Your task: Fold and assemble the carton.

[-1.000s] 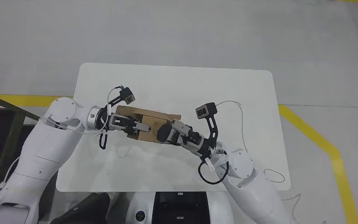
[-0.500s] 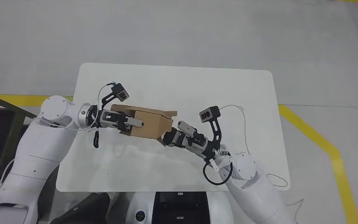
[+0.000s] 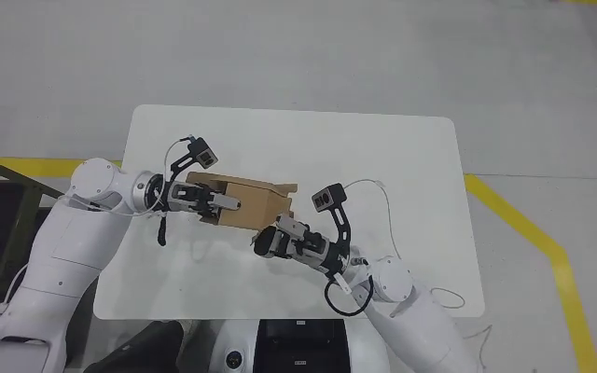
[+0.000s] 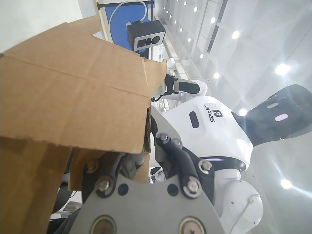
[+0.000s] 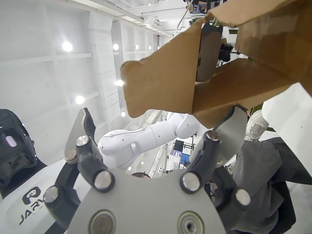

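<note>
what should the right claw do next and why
Probably ease the right claw forward until the loose flap sits between its fingers, then close. The left claw grips the carton at the other end, while the right claw is open with that flap just ahead, unfolded, and one finger at the cardboard's edge.

The left end effector (image 4: 148, 139) grips the carton (image 4: 73, 93) (brown cardboard).
</note>
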You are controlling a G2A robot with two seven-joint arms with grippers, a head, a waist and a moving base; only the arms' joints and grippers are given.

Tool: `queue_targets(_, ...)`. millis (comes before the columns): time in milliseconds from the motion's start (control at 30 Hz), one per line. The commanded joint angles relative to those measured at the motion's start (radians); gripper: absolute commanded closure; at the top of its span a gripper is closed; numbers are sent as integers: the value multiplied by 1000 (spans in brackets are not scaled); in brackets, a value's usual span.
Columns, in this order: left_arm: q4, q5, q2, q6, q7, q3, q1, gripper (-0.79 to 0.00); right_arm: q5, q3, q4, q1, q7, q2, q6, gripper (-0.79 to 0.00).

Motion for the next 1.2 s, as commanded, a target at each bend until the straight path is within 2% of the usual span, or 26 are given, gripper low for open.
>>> queue_targets(0,-3,1,-1,3,-3,-2,1,0,4,-8,4,2,-4,-3,-7,-785)
queue_targets(167,-9,0,-2,9,-3,-5,5,0,-7,-7,0,-2,-8,-3,-19,-785)
queue_targets(533,-16,3,7,17,-3,-16,21,0,-13,78,-40,-51,0,16,-15,-785)
queue_targets(767,-32,-8,14,37,-3,2,28,0,-11,99,-40,-46,-1,19,-12,-785)
queue_targets(1167,-108,-1,53,51,-3,60,44,0,-5,129,-28,-21,-19,18,-42,-785)
